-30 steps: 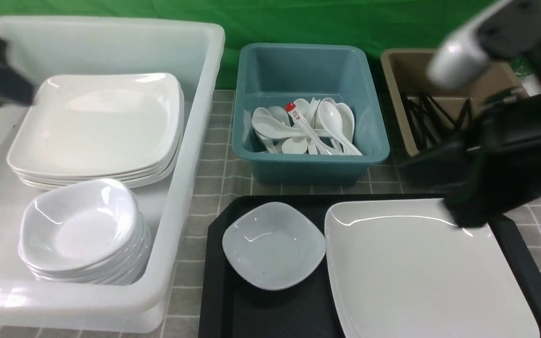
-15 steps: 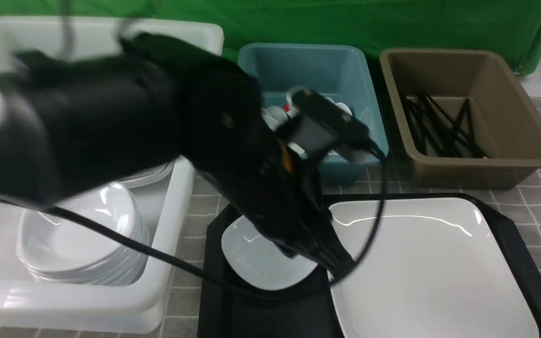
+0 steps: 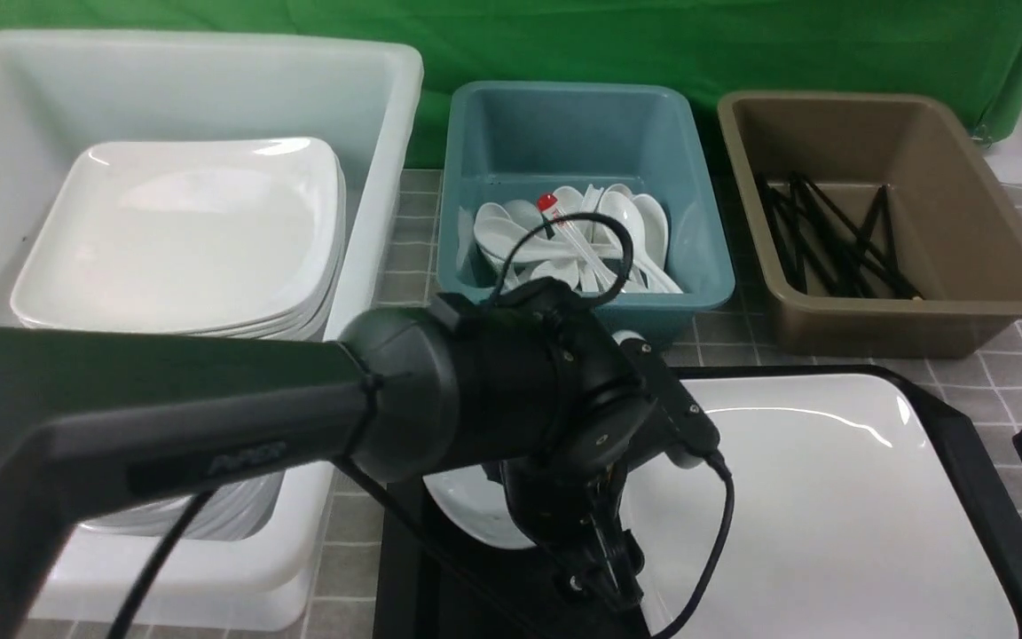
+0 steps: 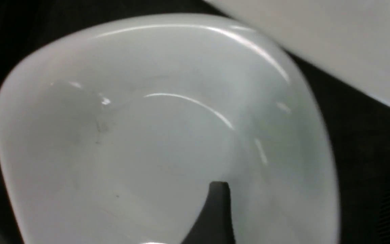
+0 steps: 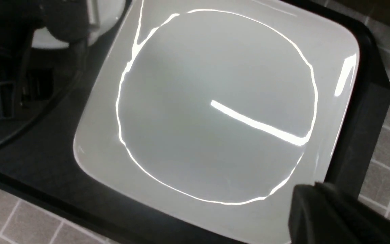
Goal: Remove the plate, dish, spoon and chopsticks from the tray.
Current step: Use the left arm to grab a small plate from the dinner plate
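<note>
- My left gripper: over tray, by the dish; one finger shows above the dish, fingers spread wide.
- My right gripper: fingers pressed together, near plate.
- Plate: on tray, beside dish.
- Spoons: in blue bin, with a red-tipped stick (marks on it too small to read).
- Chopsticks: in brown bin.
- Writing on my left arm: faint, unreadable (sorry).
</note>
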`<control>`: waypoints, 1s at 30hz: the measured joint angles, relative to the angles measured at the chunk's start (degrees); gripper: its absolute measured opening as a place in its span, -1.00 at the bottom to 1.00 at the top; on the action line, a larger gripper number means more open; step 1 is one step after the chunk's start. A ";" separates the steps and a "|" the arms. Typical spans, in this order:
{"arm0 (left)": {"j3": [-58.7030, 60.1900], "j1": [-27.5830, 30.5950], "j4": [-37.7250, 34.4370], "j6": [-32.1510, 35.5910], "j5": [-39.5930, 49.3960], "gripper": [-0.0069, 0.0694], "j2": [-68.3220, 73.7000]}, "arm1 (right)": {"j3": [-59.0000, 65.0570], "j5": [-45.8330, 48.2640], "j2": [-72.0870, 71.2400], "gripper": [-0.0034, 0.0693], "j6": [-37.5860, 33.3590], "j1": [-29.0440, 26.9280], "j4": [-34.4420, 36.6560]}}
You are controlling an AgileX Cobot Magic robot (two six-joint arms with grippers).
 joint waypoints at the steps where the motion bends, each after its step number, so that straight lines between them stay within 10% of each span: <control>1: 0.00 0.00 1.02 -0.79 -0.16 0.70 0.39 | 0.00 0.00 0.00 -0.85 -0.05 0.00 0.38; 8: -0.05 0.19 3.15 -2.27 -2.75 0.36 1.14 | 0.00 -0.29 0.00 -0.85 -0.05 0.00 2.39; 15: -0.43 1.67 2.74 -3.04 -3.75 -0.52 0.87 | 0.00 -0.83 0.00 -0.85 -0.29 0.00 4.01; 30: -7.17 1.99 -3.59 -3.14 8.64 -0.74 -7.29 | -1.93 -2.74 0.00 -0.85 -4.24 0.00 12.70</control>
